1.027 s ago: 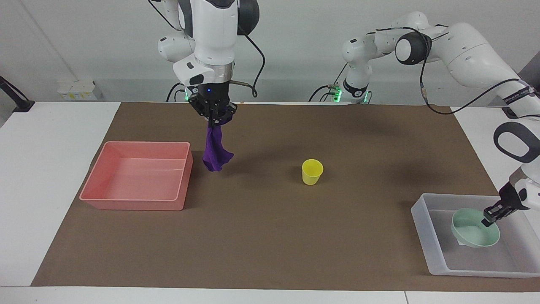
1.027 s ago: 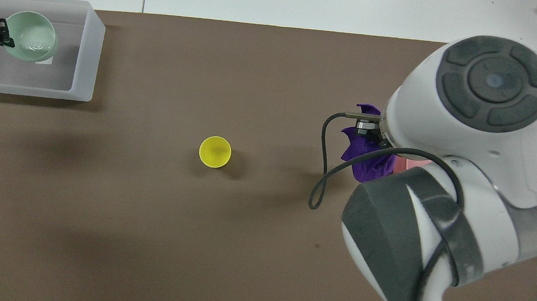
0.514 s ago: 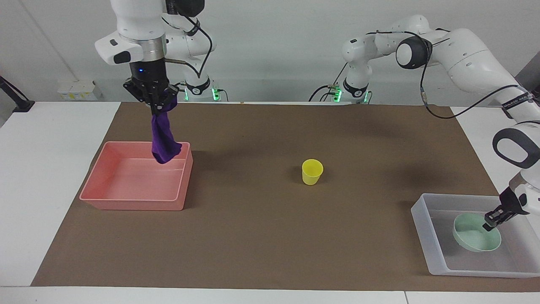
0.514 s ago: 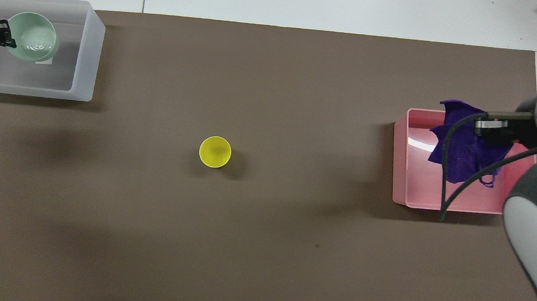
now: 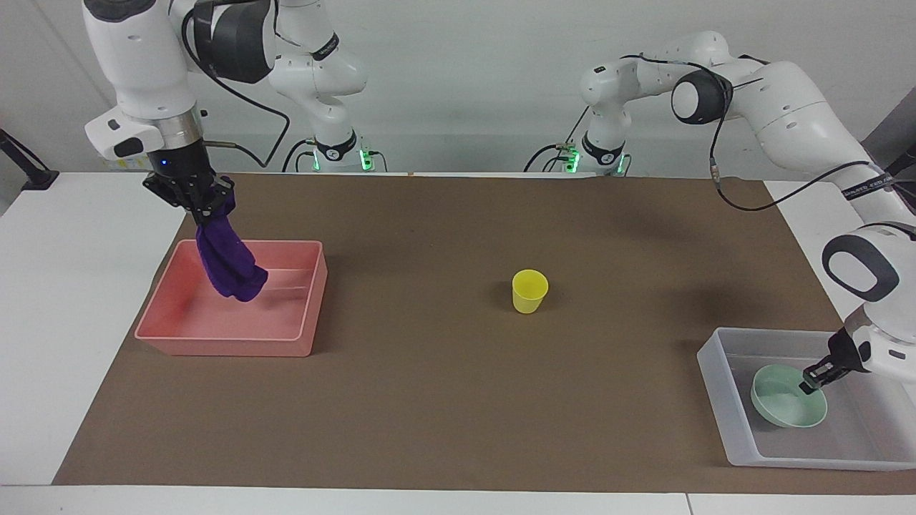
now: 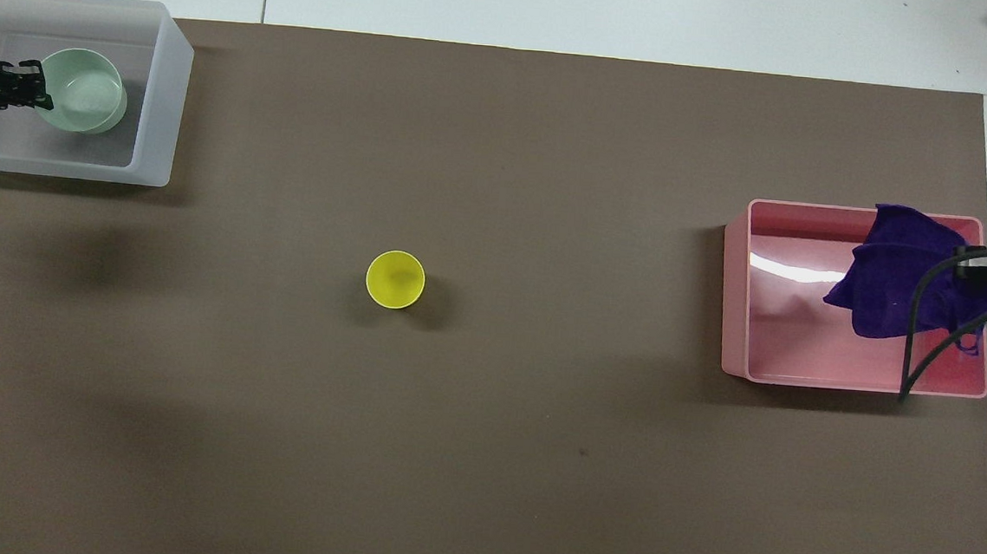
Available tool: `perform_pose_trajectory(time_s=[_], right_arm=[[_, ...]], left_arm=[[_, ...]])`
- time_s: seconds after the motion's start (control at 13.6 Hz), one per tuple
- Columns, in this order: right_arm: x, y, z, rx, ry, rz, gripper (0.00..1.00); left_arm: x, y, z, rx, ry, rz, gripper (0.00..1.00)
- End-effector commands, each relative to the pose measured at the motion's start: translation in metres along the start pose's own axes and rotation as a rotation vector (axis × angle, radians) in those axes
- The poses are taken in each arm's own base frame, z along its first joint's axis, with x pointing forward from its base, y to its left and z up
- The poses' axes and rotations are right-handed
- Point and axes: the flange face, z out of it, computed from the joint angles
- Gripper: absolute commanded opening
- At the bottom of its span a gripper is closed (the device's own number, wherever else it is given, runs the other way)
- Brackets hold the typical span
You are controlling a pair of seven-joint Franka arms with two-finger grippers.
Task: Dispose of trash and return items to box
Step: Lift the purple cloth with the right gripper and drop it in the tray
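Right gripper (image 5: 205, 212), at upper left of the facing view, is clamping the purple cloth (image 5: 227, 263) over the pink bin (image 5: 215, 342); releasing low is advisable. Left gripper (image 5: 814, 380) is pinching the bowl (image 5: 783, 409) inside the box (image 5: 723, 404), lower right; the cup (image 5: 529, 290) is waiting mid-frame.

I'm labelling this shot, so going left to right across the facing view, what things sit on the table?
Pink bin with the purple cloth hanging into it → yellow cup → translucent box holding the green bowl.

place: likely robotics lab | evidence: white table (image 5: 86, 286), brown mat (image 5: 444, 400), bare wall (image 5: 465, 86)
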Motion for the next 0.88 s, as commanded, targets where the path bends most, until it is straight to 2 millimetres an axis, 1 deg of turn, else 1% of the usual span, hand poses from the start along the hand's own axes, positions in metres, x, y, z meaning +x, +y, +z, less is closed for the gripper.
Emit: perform_pose_trajectory(time_s=[0.0, 0.07, 0.15, 0.22, 0.29, 0.37, 0.44, 0.51, 0.59, 0.66, 0.73, 0.81], right_arm=[[-0.022, -0.007, 0.033, 0.026, 0.013, -0.018, 0.0], [-0.02, -0.01, 0.048, 0.026, 0.003, -0.02, 0.0], [-0.015, -0.01, 0.063, 0.026, -0.009, -0.015, 0.0], [-0.012, -0.006, 0.078, 0.025, -0.027, -0.015, 0.0], [-0.009, -0.008, 0.094, 0.027, -0.044, -0.015, 0.0], [-0.005, -0.011, 0.11, 0.043, -0.043, -0.011, 0.0], [-0.001, -0.011, 0.129, 0.046, -0.048, -0.009, 0.0], [0.003, -0.011, 0.143, 0.046, -0.041, -0.003, 0.0], [0.006, -0.013, 0.157, 0.045, -0.045, -0.005, 0.0], [0.008, -0.014, 0.171, 0.047, -0.05, -0.003, 0.0], [0.006, -0.017, 0.183, 0.059, -0.045, 0.003, 0.0], [0.001, -0.017, 0.194, 0.062, -0.038, 0.006, 0.0]], left_arm=[[-0.008, -0.008, -0.002, -0.01, 0.007, -0.002, 0.0], [-0.009, -0.006, -0.007, -0.016, -0.001, -0.002, 0.0], [-0.011, -0.005, -0.007, -0.016, -0.021, 0.0, 0.0], [-0.012, -0.004, -0.005, -0.016, -0.035, 0.001, 0.08], [-0.012, -0.002, -0.006, -0.017, -0.034, 0.006, 0.34], [-0.011, 0.002, -0.012, -0.014, -0.024, 0.013, 0.49], [-0.011, 0.004, -0.019, -0.013, -0.017, 0.016, 0.6], [-0.01, 0.008, -0.028, -0.013, -0.006, 0.021, 0.71], [-0.01, 0.011, -0.04, -0.014, 0.001, 0.026, 0.75], [-0.012, 0.014, -0.051, -0.01, 0.002, 0.033, 0.83], [-0.016, 0.024, -0.064, -0.009, 0.001, 0.058, 1.0], [-0.023, 0.027, -0.073, -0.008, 0.004, 0.076, 1.0]])
